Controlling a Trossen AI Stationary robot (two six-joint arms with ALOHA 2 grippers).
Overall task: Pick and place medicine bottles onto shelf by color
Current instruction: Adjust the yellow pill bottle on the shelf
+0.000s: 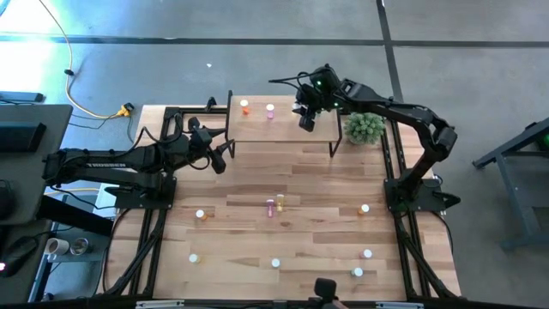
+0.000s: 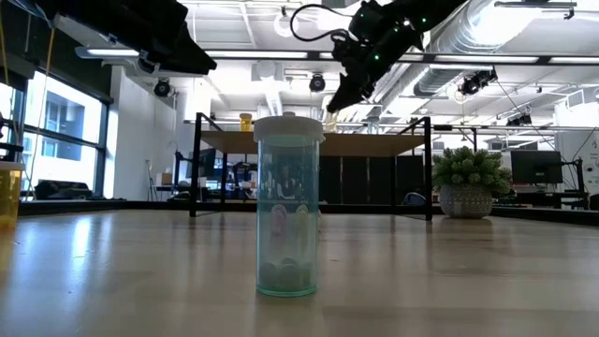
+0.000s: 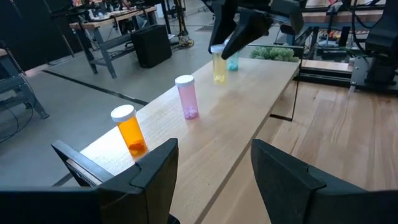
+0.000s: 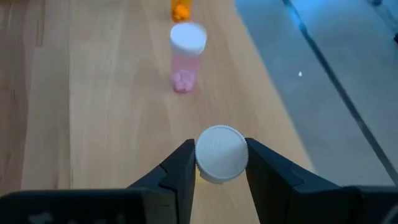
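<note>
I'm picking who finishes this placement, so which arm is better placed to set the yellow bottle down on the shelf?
The right. The right gripper already holds the yellow bottle by its cap over the shelf, past the pink bottle and orange bottle. The left gripper is open and empty by the shelf's other end.

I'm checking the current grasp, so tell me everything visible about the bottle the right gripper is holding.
The yellow bottle is a small clear-walled cylinder with a ribbed white cap, plastic by its look. It stands upright over the light-wood shelf, in line with the pink bottle and the orange bottle. The right gripper comes down from above and its two dark fingers clamp the cap on either side. Whether its base rests on the board cannot be told.
</note>
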